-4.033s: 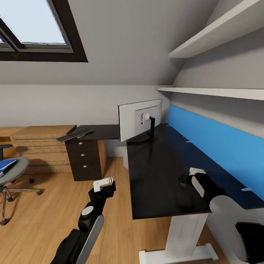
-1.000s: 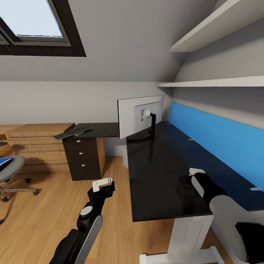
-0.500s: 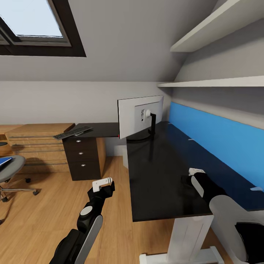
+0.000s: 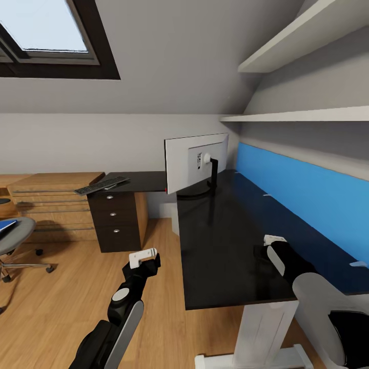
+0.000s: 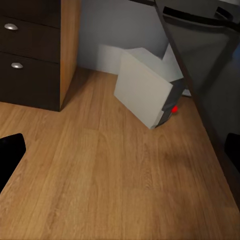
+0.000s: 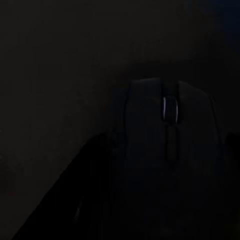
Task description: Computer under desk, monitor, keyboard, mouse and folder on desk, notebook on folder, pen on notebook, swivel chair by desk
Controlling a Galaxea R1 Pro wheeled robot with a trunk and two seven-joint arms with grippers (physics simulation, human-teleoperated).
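The black-topped desk (image 4: 220, 241) with its blue back panel runs along the right wall. On it stands the monitor (image 4: 196, 163), seen from its pale back. The keyboard (image 4: 101, 185) lies on the desk's far left wing above a black drawer cabinet. My right gripper (image 4: 265, 247) hangs low over the desk; the black mouse (image 6: 167, 145) shows close under it, and the grip is too dark to judge. Over the floor, my left gripper (image 4: 143, 258) is open and empty. The computer (image 5: 147, 87) stands on the floor by the desk. The swivel chair (image 4: 13, 237) holds the blue folder (image 4: 6, 225).
A black three-drawer cabinet (image 4: 117, 221) stands under the desk's left wing, with a light-wood drawer chest (image 4: 48, 205) beyond it. Two white shelves (image 4: 302, 115) hang above the desk. Oak floor (image 4: 66, 297) lies open between the chair and the desk.
Since four seconds ago the whole view has shifted a little, so the chair sits further off the left edge. Over the last second nothing has visibly moved.
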